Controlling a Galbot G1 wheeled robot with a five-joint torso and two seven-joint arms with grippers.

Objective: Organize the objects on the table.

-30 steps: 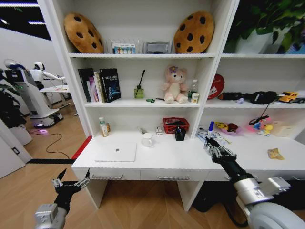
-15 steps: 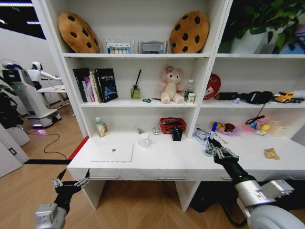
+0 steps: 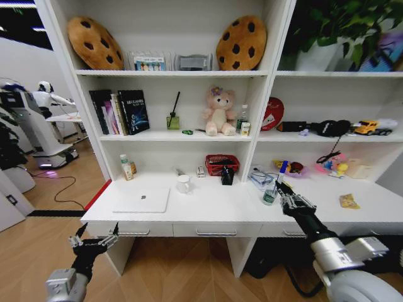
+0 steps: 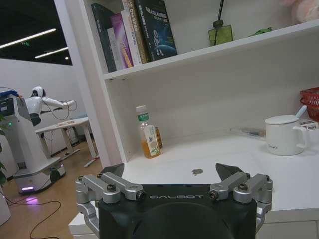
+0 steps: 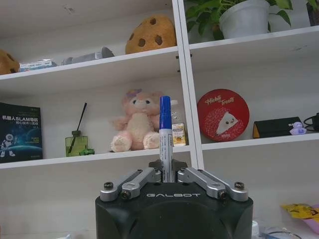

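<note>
Clamping pen (image 5: 165, 137) upright | right gripper (image 5: 167, 175) above table (image 3: 208, 204) | left gripper (image 4: 172, 172) wide

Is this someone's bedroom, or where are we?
Probably not a bedroom: it looks like a robot lab set up as a study corner. There is a white desk with a laptop under shelves of books, and another robot stands in the room behind.
</note>
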